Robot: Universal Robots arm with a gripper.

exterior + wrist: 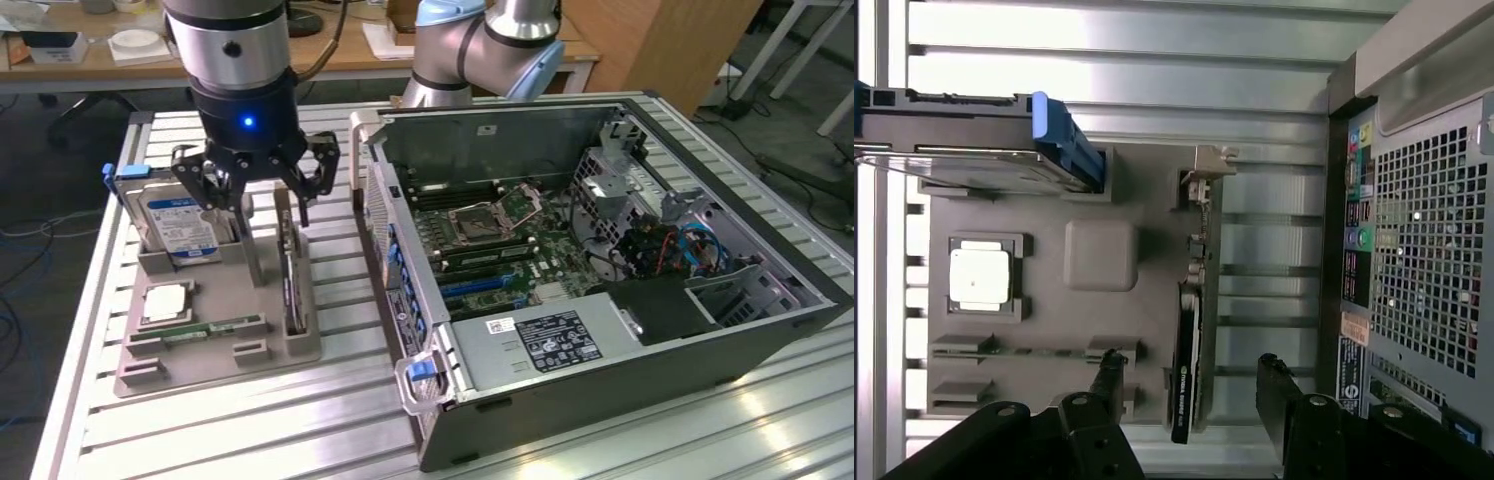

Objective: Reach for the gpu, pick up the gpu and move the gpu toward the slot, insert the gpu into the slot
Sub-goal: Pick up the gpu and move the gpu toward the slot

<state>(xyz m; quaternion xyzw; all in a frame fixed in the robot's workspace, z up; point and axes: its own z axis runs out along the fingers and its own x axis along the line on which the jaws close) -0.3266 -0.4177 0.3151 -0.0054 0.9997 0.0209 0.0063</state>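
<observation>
Reaching for the gpu [290, 270]
The jaws hang wide open just above it. It stands on edge in the gray holder [214, 345] on the tabletop [240, 430]. A grip likely needs them lower.

Overhead light glared white off the slatted metal table [1154, 85] while soft shadow pooled inside the open computer case [561, 400].
</observation>
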